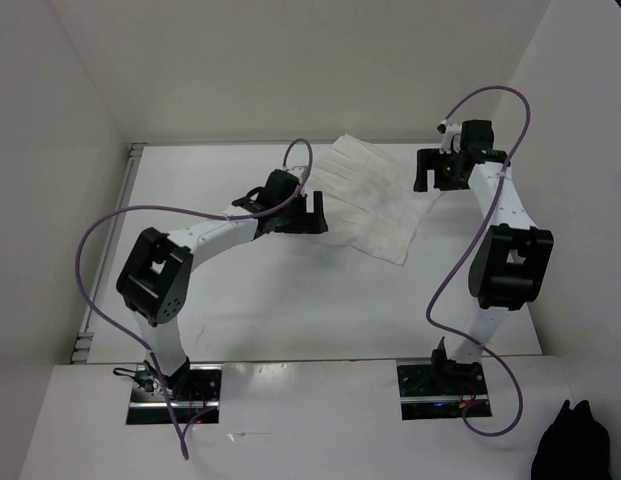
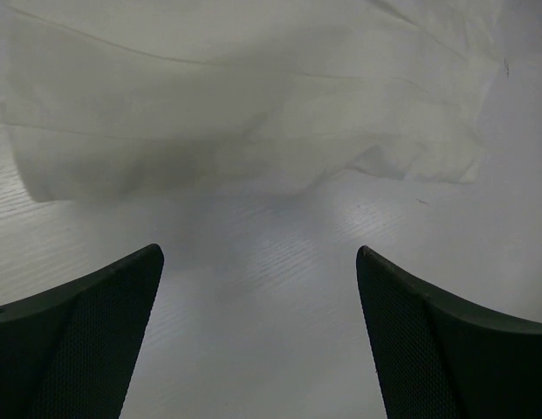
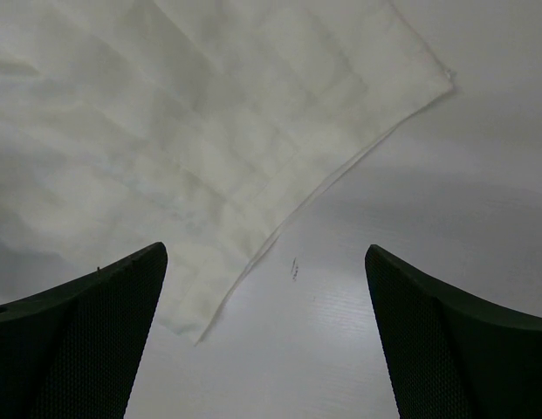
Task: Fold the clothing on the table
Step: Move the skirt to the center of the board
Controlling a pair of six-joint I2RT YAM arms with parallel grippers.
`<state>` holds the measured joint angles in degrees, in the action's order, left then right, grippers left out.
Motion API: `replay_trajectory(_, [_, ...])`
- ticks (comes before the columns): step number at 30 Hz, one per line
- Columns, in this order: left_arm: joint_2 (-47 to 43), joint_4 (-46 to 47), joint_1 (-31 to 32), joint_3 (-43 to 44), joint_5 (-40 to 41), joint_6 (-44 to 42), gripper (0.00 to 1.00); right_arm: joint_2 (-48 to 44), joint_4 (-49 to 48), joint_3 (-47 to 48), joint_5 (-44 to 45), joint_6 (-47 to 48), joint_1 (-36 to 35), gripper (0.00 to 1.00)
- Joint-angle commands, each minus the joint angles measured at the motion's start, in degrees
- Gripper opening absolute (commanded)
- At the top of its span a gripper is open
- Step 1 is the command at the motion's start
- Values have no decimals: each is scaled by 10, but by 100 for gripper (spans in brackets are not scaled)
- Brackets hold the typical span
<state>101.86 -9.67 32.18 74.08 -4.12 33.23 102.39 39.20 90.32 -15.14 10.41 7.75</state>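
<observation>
Currently the clothing (image 1: pixel 375 195) lies spread, slightly rumpled, near the table's (image 1: pixel 290 310) far edge, right of centre. Left gripper (image 1: pixel 315 208) and right gripper (image 1: pixel 425 178) flank it, jaws wide, holding nothing. They're likely staged to pinch opposite edges for a fold.

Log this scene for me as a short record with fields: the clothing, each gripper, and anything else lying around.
clothing: white, creased, lying flat on the table, far middle
left gripper: open, empty, just short of the clothing's left edge
right gripper: open, empty, over its right edge
black bundle: near right corner, beside the right arm's base
</observation>
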Motion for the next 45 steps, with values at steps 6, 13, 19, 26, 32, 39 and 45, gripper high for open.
replay_trajectory(6, [92, 23, 2, 62, -15, 7, 95, 94, -56, 59, 63, 27, -3, 99])
replay_trajectory(13, [155, -35, -23, 104, 11, -1, 27, 113, -57, 91, 68, 32, 8, 99])
replay_trajectory(19, [183, -48, -35, 123, 28, 10, 33, 90, -44, 70, 57, 32, 8, 99])
replay_trajectory(26, [236, -133, -62, 164, 40, 17, 5, 35, -44, 22, 63, 32, -9, 99])
replay_trajectory(32, [211, -159, -136, 130, 78, 42, 0, -10, -49, -31, 75, 26, -14, 99])
replay_trajectory(39, [100, -124, -265, 88, 156, 74, 0, -46, -49, -82, 82, 26, -14, 99])
replay_trajectory(45, [25, -63, -317, 92, 84, 65, 6, -43, -49, -100, 44, 26, -14, 99])
